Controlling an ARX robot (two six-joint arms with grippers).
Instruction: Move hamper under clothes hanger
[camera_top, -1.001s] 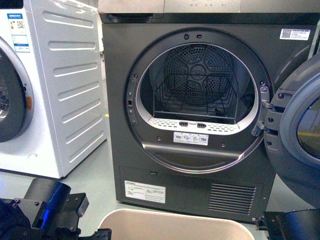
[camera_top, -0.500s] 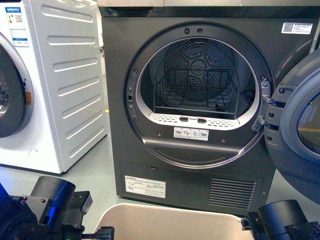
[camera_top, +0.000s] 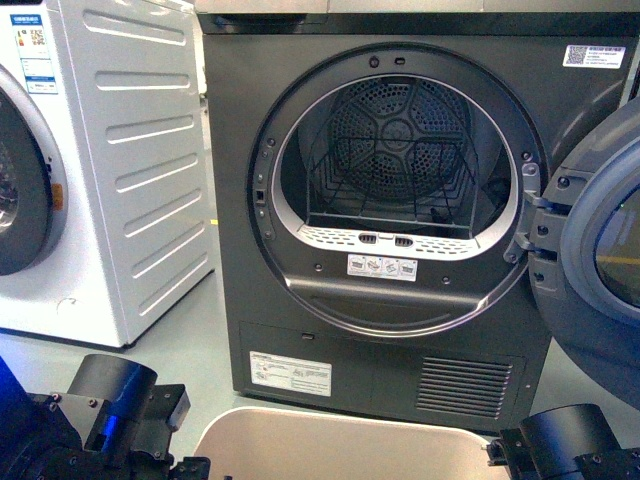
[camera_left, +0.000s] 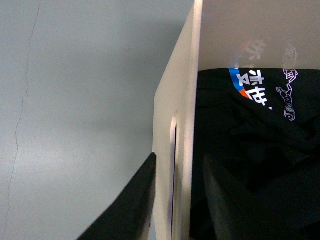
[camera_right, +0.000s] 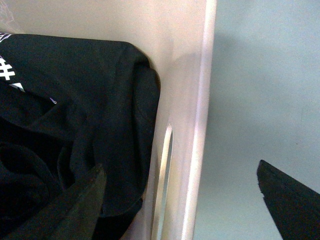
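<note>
**Clamp both walls before we move the hamper**

The hamper (camera_top: 340, 445) stands on the floor just before the dryer (camera_top: 400, 330), with a shirt (camera_right: 75, 100) inside; no hanger shows. Both arms hang low at its ends. The left claw (camera_left: 180, 160) straddles one wall at the slot, and we cannot tell if it pinches. The right claw (camera_right: 180, 170) gapes wide around the opposite wall. We should close both evenly first.

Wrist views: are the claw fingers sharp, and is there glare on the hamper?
Left wrist view: the fingers of the left claw are soft dark shapes; the hamper wall faintly mirrors the print of the black T-shirt. Right wrist view: the fingers of the right claw are blurred too; a pale sheen runs along the hamper rim.
</note>
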